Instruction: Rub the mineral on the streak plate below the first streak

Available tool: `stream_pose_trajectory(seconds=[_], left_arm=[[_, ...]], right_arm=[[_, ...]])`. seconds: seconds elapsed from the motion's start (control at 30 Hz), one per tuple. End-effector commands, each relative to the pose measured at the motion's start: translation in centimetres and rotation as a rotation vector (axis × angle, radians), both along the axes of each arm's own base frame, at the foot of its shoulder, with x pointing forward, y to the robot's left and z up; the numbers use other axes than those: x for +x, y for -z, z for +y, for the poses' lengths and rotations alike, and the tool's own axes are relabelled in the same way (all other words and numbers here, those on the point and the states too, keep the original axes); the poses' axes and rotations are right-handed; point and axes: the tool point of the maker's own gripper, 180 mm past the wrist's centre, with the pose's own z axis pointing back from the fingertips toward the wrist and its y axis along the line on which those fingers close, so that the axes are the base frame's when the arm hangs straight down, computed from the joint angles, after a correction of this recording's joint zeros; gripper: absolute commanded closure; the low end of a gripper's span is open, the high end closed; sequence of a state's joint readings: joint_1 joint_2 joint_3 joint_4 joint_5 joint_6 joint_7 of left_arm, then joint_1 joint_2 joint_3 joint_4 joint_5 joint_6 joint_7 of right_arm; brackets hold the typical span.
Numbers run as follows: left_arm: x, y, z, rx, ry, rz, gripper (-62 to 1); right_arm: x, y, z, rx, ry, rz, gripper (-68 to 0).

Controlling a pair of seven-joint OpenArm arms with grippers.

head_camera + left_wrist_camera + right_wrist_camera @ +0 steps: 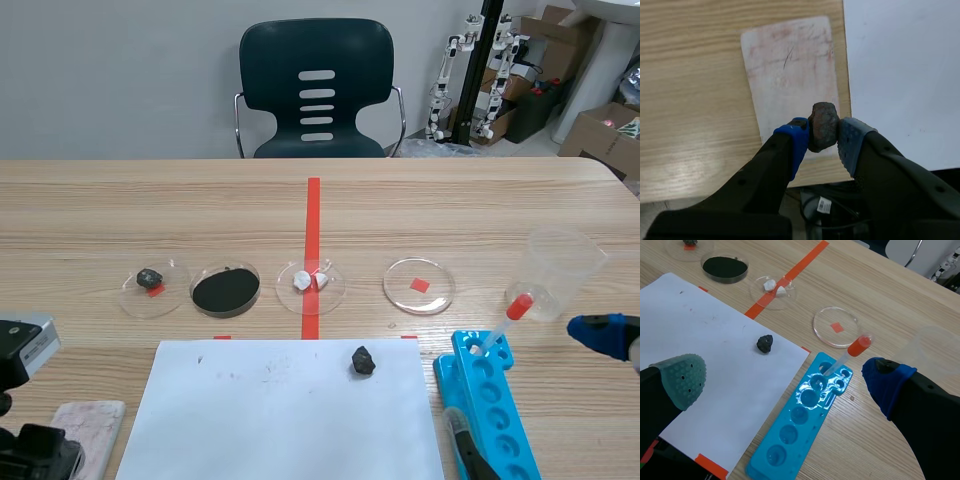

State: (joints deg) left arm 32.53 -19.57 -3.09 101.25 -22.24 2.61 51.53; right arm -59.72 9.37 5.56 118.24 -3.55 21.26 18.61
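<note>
My left gripper (823, 136) is shut on a reddish-brown mineral (824, 125), pinched between its blue pads. The mineral hangs over the near end of the streak plate (790, 75), a white tile with pinkish smears; whether it touches the plate is unclear. A thin dark streak (788, 57) marks the plate farther ahead. In the scene view the plate (88, 430) lies at the table's front left beside the left arm (30, 450). My right gripper (785, 377) stands open at the table's right side, holding nothing.
A white paper sheet (290, 415) carries a dark rock (362, 361). Behind it stand petri dishes: one with a dark stone (135, 298), black powder (225, 289), white pieces (330, 298), one with none (440, 298). A blue well tray (490, 410), dropper (505, 320) and plastic cup (562, 272) sit right.
</note>
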Motion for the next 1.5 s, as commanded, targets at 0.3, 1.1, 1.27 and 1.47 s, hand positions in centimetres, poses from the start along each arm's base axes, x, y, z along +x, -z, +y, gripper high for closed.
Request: stream_pose_trajectory(seconds=[0.3, 1.1, 1.27, 1.47], left_arm=[[-2.1, -0.3, 1.0, 0.003, -0.149, 0.136, -11.7], [-0.7, -0.7, 1.1, -0.023, -0.228, 0.196, -11.7], [-0.4, 0.0, 1.6, -0.021, -0.244, 0.216, -11.7], [-0.3, 1.2, 2.2, -0.02, -0.27, 0.248, -11.7]], right_arm=[[0.1, -0.4, 0.0, 0.009, -0.002, -0.015, -67.9], [0.1, -0.4, 0.0, 0.009, -0.002, -0.015, -67.9], [0.1, -0.4, 0.0, 0.009, -0.002, -0.015, -67.9], [0.1, -0.4, 0.0, 0.009, -0.002, -0.015, -67.9]])
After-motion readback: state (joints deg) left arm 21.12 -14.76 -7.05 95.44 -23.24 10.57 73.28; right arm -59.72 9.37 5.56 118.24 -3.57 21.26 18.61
